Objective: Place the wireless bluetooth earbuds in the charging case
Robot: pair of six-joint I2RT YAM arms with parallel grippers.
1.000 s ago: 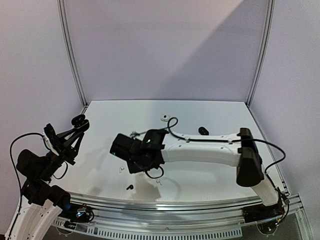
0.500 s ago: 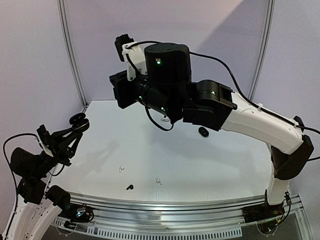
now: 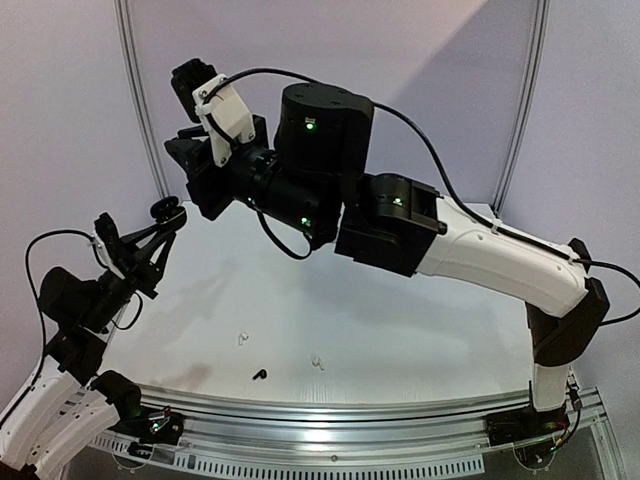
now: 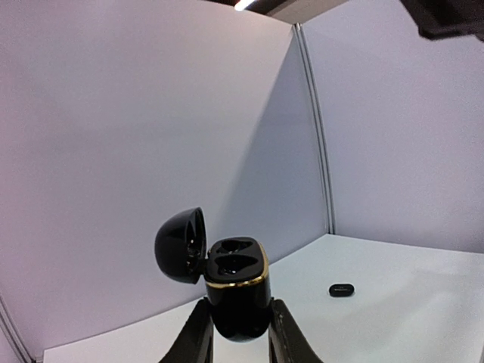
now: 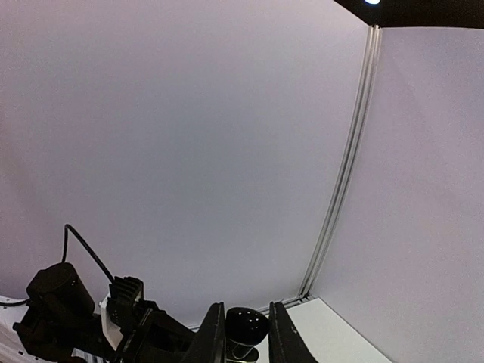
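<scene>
Jaws of my left gripper (image 4: 237, 314) clamp the black charging case (image 4: 236, 283) upright, lid tipped back so both wells face up for loading, while on my right gripper (image 5: 246, 310), held high, I cannot tell open from shut, and three earbuds (image 3: 260, 374) lie on the table (image 3: 410, 340) near its front edge.

The black charging case (image 4: 236, 291) stands upright, lid open, at the left. A white earbud (image 3: 241, 338), another white earbud (image 3: 317, 362) and a black earbud (image 3: 260, 374) lie apart, lower centre.
</scene>
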